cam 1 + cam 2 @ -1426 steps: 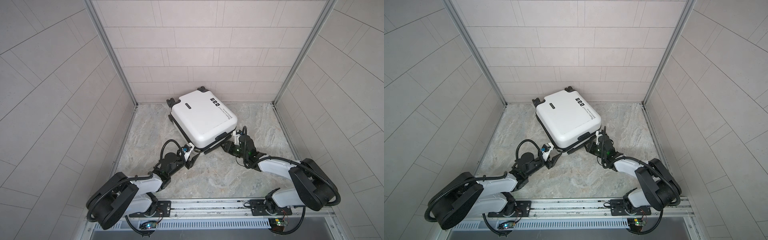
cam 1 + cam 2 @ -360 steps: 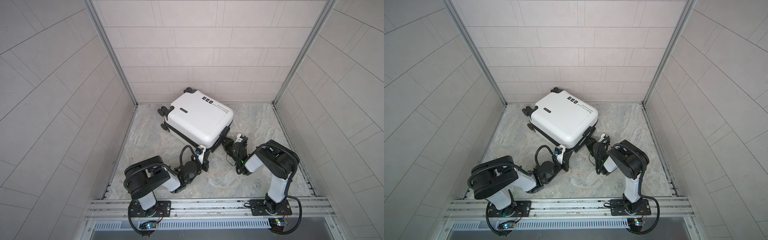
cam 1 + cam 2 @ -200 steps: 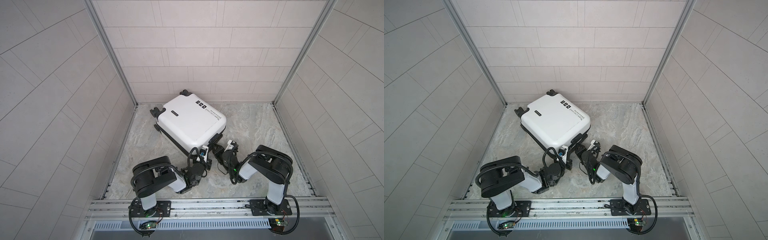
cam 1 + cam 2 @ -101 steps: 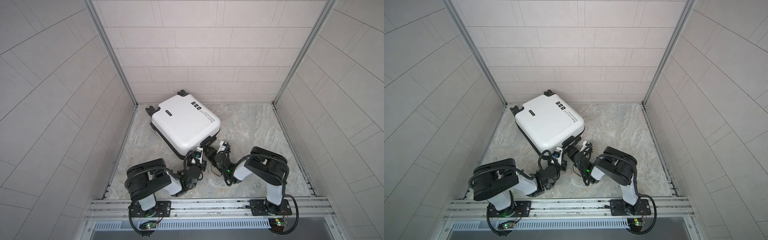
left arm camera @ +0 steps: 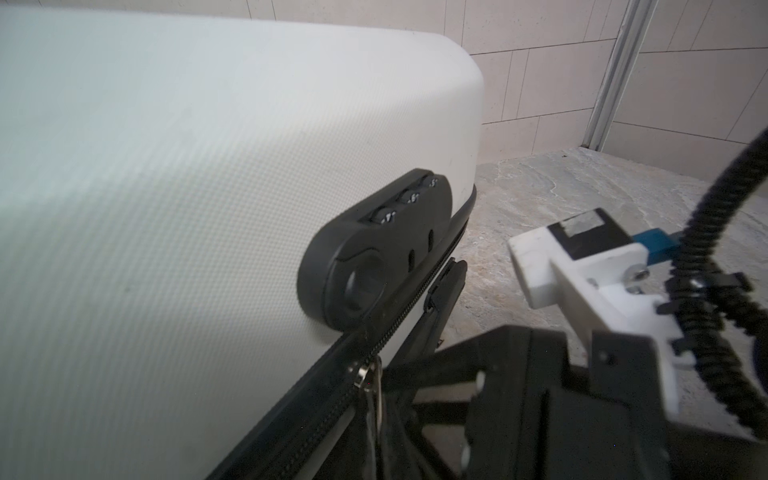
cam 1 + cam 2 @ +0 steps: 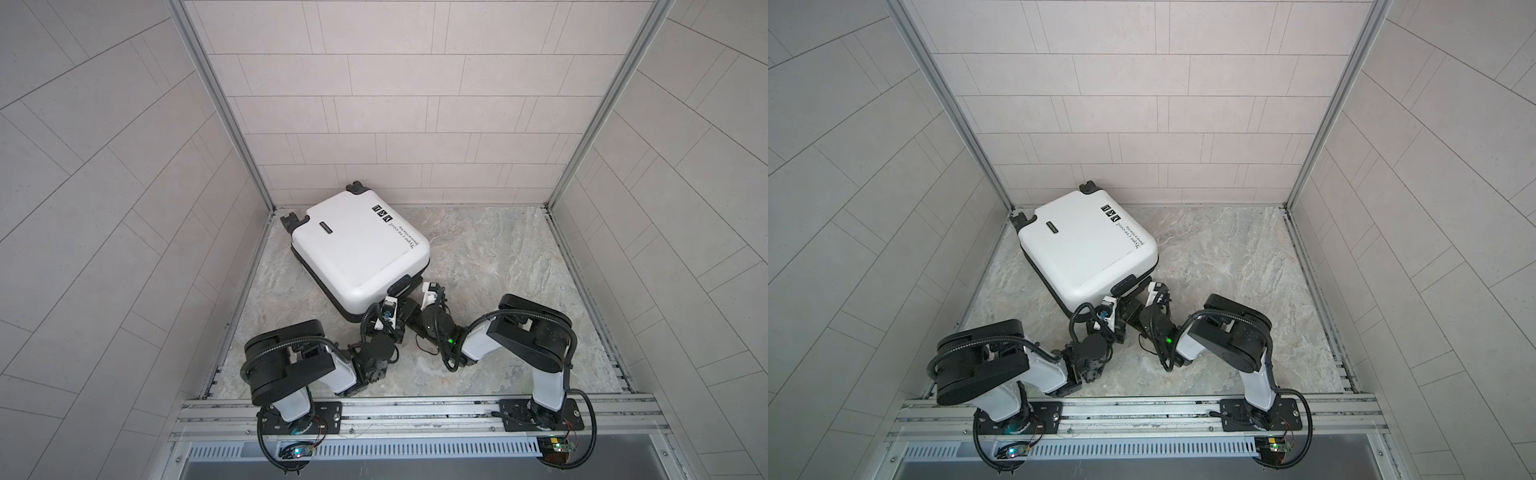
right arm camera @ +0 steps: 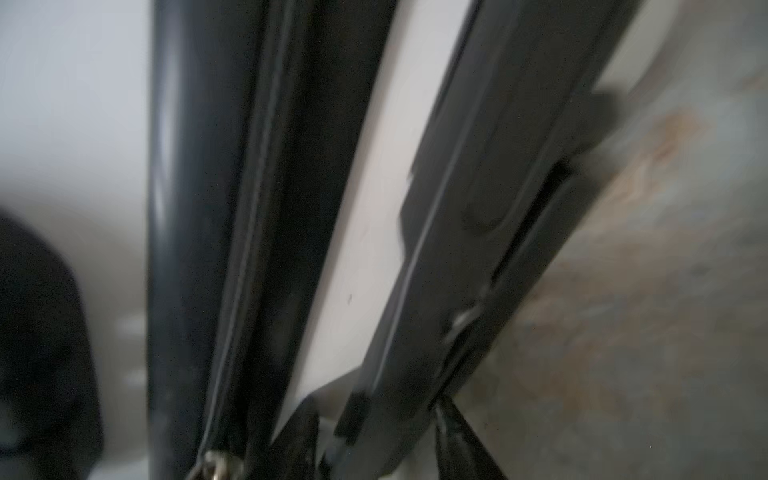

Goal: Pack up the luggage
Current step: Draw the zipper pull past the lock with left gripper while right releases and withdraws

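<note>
One luggage (image 6: 357, 249), lid down, lying flat on the floor (image 6: 498, 257), rear left, near the wall corner (image 6: 272, 210). Looks stiff and smooth-shelled; probably slides easily when pulled. Better to take by side handle (image 7: 478, 208) or zipper pull (image 5: 368, 376), not by the slippery shell. Left hand (image 5: 386, 424) closed narrow, seemingly on that pull; right hand (image 7: 374, 432) wide, astride the handle.

**A:** Can anything on the suitcase (image 6: 353, 257) be read?

**B:** Only part of it. The printed line (image 6: 398, 235) on the white lid starts with "Type" and seems to end in "cool". The middle is unclear. The smaller line (image 6: 409, 241) beside it is too fine to read.

**A:** What about the black squares (image 6: 383, 212)?

**B:** There are three icons, but their pictures cannot be made out. The little black badge (image 6: 326, 227) has lettering too small to read.

**A:** And the lock (image 5: 374, 257)?

**B:** It has three number wheels (image 5: 409, 195), and the digits are blurred.
</note>
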